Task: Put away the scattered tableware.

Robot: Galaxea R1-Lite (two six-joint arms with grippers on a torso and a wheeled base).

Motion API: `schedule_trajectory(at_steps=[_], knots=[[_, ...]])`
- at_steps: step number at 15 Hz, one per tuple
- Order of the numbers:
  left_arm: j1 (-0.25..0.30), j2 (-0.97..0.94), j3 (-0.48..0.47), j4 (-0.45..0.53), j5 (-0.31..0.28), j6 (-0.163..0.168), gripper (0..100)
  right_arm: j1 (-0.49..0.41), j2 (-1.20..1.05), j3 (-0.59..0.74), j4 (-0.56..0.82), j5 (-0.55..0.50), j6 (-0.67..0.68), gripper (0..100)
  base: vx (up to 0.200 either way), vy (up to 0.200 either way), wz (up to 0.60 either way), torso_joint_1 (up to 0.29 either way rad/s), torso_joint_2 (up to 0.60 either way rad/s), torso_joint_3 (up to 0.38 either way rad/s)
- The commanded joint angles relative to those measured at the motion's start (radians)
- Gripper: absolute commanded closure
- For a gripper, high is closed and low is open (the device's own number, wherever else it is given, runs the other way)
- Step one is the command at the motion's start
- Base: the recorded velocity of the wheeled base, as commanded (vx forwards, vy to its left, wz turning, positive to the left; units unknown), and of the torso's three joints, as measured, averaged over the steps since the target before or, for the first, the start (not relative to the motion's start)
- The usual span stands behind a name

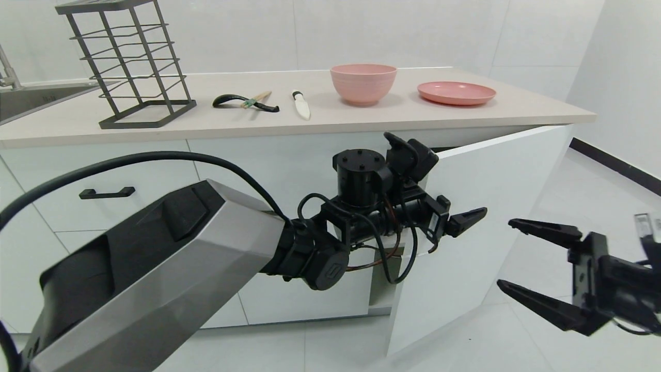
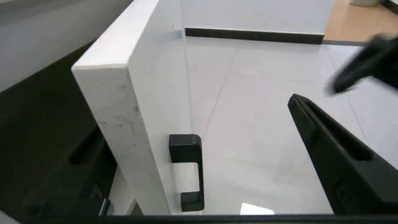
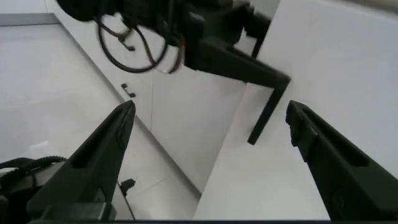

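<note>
Scattered tableware lies on the beige counter (image 1: 361,116): a pink bowl (image 1: 363,82), a pink plate (image 1: 456,92), a white knife (image 1: 301,104), a black spoon (image 1: 232,99) and chopsticks (image 1: 256,98) crossing it. My left gripper (image 1: 465,219) hangs below the counter at the edge of the open white cabinet door (image 1: 485,196). It is open; one finger (image 2: 333,152) stands on the outer side of the door near the black handle (image 2: 186,171). My right gripper (image 1: 506,253) is open and empty, low to the right of the door.
A dark wire rack (image 1: 131,62) stands at the counter's left, beside a sink (image 1: 31,98). A drawer with a black handle (image 1: 107,193) is below. White tiled floor (image 1: 594,206) spreads to the right of the swung-out door.
</note>
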Motion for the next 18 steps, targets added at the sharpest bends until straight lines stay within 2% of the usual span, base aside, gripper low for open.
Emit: schedule_trajectory(at_steps=[1,3,6,7,10,13,15,16,17,18], knots=[[-0.001,0.009,0.003,-0.011,0.004,0.002,0,-0.013,-0.322,0.07,0.039,-0.006,-0.001,0,0.0,0.0,0.0,0.0,0.0,0.0],[-0.012,0.03,-0.001,-0.033,-0.009,0.001,0,-0.034,-0.419,0.056,0.039,-0.036,-0.003,0,0.0,0.0,0.0,0.0,0.0,0.0],[-0.042,0.045,0.006,-0.063,-0.045,0.001,0,-0.108,-0.523,-0.074,0.044,-0.065,-0.001,0,0.0,0.0,0.0,0.0,0.0,0.0],[-0.061,0.055,0.008,-0.077,-0.049,-0.005,0,-0.135,-0.537,-0.099,0.044,-0.065,-0.001,0,0.0,0.0,0.0,0.0,0.0,0.0],[-0.124,0.088,0.002,-0.126,-0.06,-0.061,0,-0.143,-0.535,-0.1,0.042,-0.066,-0.001,0,0.0,0.0,0.0,0.0,0.0,0.0],[-0.159,0.124,-0.024,-0.154,-0.062,-0.064,0,-0.143,-0.538,-0.138,0.037,-0.066,-0.001,0,0.0,0.0,0.0,0.0,0.0,0.0],[-0.206,0.168,-0.082,-0.169,-0.062,-0.082,0,-0.145,-0.54,-0.189,0.034,-0.068,-0.001,0,0.0,0.0,0.0,0.0,0.0,0.0],[-0.208,0.17,-0.086,-0.171,-0.062,-0.084,0,-0.145,-0.54,-0.192,0.034,-0.068,-0.001,0,0.0,0.0,0.0,0.0,0.0,0.0],[-0.272,0.232,-0.187,-0.177,-0.062,-0.11,0,-0.154,-0.554,-0.241,0.034,-0.068,-0.001,0,0.0,0.0,0.0,0.0,0.0,0.0],[-0.311,0.274,-0.247,-0.175,-0.06,-0.122,0,-0.168,-0.572,-0.27,0.034,-0.066,-0.001,0,0.0,0.0,0.0,0.0,0.0,0.0]])
